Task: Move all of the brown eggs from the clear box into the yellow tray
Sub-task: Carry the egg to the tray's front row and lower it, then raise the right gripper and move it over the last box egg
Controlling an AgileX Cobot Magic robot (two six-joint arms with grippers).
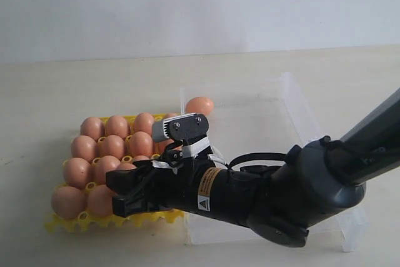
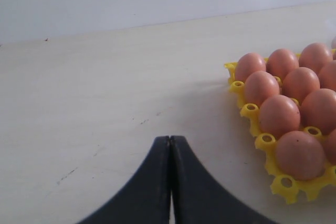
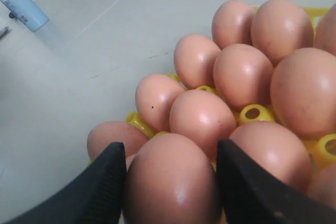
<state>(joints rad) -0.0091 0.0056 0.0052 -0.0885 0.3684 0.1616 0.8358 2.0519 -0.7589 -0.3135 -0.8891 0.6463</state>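
Item 1. Orange-yellow sticker [image 1: 212, 182] on the black wrist housing of the right arm [image 1: 312, 179], just behind the right pincer [image 1: 115, 193]: dark lines of print, too small to read.
Item 2. White square sign [image 1: 204, 203] beside that sticker, on the same housing: black warning triangle with a mark inside, no wording legible.
Item 3. Bottle [image 3: 18, 3], right wrist view: pale blue band, no lettering legible.
No brand or number can be read anywhere.
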